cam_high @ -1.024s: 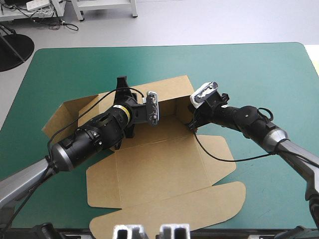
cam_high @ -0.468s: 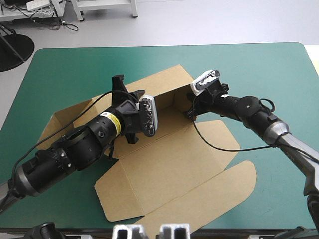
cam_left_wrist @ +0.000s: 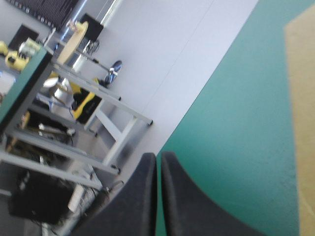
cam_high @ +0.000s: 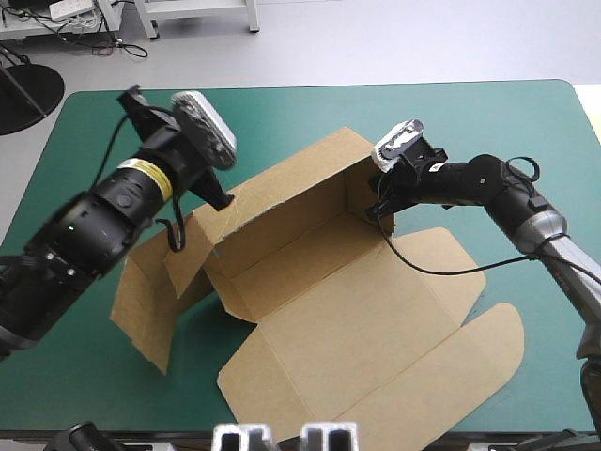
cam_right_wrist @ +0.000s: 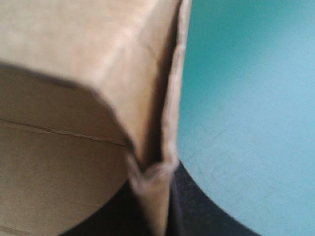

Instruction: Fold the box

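High view: my left tool (cam_high: 223, 199), closed empty, has risen from the box (cam_high: 329, 291) — right tool (cam_high: 379, 209) alone clamps its wall; tucking waits.

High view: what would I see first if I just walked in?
The big brown box, half folded in the middle of the teal-green table, with its back wall standing up. The right hand pinches that wall's right corner, while the left hand, shut and empty, hovers by its left end.
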`<state>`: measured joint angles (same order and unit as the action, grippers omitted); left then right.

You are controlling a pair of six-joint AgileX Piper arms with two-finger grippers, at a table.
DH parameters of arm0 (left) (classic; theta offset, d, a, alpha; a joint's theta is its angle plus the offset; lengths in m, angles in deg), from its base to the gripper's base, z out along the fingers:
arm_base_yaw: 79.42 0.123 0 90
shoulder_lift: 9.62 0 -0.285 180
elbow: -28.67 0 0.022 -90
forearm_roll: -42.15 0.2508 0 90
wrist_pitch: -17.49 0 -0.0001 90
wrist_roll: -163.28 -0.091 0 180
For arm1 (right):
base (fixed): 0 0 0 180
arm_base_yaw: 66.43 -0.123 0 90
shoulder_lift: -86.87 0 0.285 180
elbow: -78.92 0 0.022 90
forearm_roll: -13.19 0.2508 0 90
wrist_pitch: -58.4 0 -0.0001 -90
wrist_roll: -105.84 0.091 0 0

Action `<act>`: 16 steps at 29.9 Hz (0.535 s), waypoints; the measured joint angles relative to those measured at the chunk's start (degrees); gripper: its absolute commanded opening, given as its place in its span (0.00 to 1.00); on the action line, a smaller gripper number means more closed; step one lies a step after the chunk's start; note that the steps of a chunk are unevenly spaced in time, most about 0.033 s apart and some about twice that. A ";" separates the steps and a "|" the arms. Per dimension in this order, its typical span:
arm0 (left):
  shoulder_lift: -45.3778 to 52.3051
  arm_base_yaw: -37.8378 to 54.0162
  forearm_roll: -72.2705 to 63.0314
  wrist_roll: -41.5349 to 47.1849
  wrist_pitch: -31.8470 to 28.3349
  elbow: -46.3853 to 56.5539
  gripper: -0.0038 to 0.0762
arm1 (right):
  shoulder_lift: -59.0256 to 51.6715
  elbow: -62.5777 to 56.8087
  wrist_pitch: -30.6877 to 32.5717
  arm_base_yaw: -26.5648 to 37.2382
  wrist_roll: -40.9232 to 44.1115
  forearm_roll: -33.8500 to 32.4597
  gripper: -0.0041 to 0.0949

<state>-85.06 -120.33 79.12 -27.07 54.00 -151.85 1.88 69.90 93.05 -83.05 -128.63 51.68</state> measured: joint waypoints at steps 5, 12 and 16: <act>-0.82 13.24 -11.54 0.33 6.62 -3.95 0.07 | -0.17 4.53 7.22 0.24 10.24 -9.45 0.02; -3.56 27.42 -24.42 0.12 15.12 -4.10 0.07 | -0.24 14.59 22.03 0.31 25.69 -23.46 0.02; -4.10 30.51 -28.90 0.12 17.97 -4.10 0.06 | 0.55 18.13 29.97 0.54 30.19 -29.69 0.02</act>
<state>-89.16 -89.82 50.22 -26.96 71.98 -155.95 2.43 88.03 123.02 -82.51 -98.44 21.99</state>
